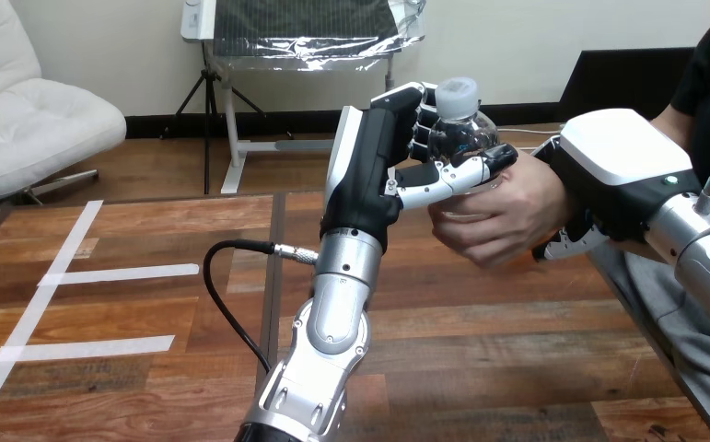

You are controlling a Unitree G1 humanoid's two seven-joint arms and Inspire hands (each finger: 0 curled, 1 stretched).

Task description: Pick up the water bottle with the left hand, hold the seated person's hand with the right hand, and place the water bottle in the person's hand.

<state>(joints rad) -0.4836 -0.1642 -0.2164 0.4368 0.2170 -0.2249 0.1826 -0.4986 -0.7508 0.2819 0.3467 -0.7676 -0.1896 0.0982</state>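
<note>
A clear water bottle (466,131) with a white cap is held high over the table's far right part. My left hand (369,161) is shut on it, fingers curled round its upper body and thumb across its front. The person's hand (503,212) comes in from the right and cups the bottle's lower part from below, fingers bent round it. My right hand (613,152) lies over the person's wrist, its white back facing up and its fingers (564,245) curled under the wrist.
The wooden table (480,350) lies below both hands, and its right edge runs diagonally toward the lower right corner. White tape lines (121,273) mark the table's left part. My left forearm rises from the bottom centre.
</note>
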